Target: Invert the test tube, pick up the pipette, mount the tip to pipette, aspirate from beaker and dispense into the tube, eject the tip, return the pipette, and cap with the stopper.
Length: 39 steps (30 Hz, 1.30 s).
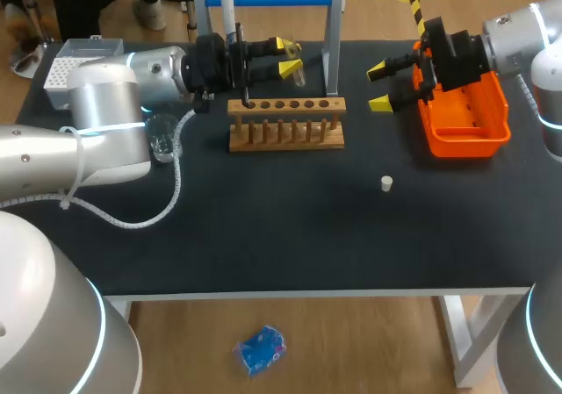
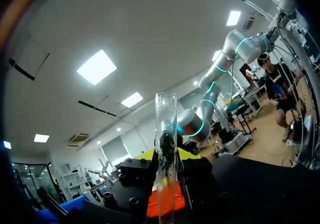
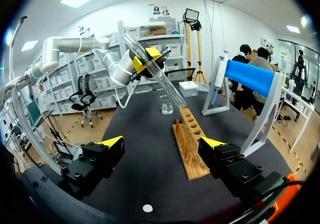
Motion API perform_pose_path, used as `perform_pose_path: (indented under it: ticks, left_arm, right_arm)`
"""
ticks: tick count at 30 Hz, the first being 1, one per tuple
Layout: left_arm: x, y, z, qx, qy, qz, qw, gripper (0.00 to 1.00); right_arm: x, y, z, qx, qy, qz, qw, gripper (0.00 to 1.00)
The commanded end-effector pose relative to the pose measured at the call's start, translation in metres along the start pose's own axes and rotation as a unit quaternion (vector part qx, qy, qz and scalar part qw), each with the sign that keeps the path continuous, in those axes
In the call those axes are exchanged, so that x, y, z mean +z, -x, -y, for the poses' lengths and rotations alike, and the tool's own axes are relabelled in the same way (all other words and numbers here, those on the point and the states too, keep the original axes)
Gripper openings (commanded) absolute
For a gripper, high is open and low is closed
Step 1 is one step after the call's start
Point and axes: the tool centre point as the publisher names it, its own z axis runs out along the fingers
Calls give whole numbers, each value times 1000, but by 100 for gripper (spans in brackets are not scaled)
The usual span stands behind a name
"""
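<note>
**pipette_pete:** How's that test tube (image 1: 299,74) going to handle, and where is it right now?

**glassfan:** It's thin glass, so I'd guess light, stiff, slick and easy to crack. It's up in the air, pinched between the yellow tips of the left gripper (image 1: 287,54). In the head view that puts it just past the far side of the wooden rack (image 1: 286,124), about 12 o'clock from the rack's middle. The right wrist view shows it tilted rather than upright, with the lower end angled down toward the rack. The hold is around mid-length, which seems right to me: a gentle squeeze on the wall, away from the rim. I honestly can't tell which end is the mouth, the glass is too see-through.

**pipette_pete:** And the arms?

**glassfan:** The left arm comes in from 9 o'clock and is held high and stretched across the table, wrist level, fingers pointing toward 3. The right arm enters from around 2 o'clock. The right gripper (image 1: 379,87) has its fingers spread wide with nothing between them. It points back toward 9 and hovers by the orange bin (image 1: 465,135), roughly 3 o'clock from the rack. The stopper (image 1: 385,182) sits on the table at about 4 o'clock from the rack. The beaker (image 1: 162,138) is at 9 o'clock, tucked beside the left arm.
</note>
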Motion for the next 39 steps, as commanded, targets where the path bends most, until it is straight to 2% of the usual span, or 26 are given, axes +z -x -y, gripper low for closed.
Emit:
perform_pose_path:
  ticks: [1,6,7,10,13,15,16,32,39]
  left_arm:
    - [0,4,-3,-35,37,-3,999,0]
    - [4,6,-7,-86,61,-6,994,0]
    - [6,6,-9,-105,80,-14,991,0]
    - [8,5,-14,-146,92,-23,985,0]
    - [8,5,-18,-159,103,-24,982,0]
    - [7,5,-20,-163,111,-17,980,0]
    - [6,5,-21,-164,130,-17,978,0]
    - [6,5,-21,-164,130,-17,978,0]
    - [4,12,-31,-169,121,-8,978,0]
  right_arm:
    - [0,0,0,0,-1,0,1000,100]
    - [0,0,0,0,-1,0,1000,100]
    - [0,0,0,0,-1,0,1000,100]
    - [0,0,0,0,-1,0,1000,100]
    - [0,0,0,0,-1,0,1000,100]
    - [0,0,0,0,-1,0,1000,100]
    - [0,0,0,0,-1,0,1000,100]
    - [0,0,0,0,-1,0,1000,100]
    - [0,0,0,0,-1,0,1000,100]
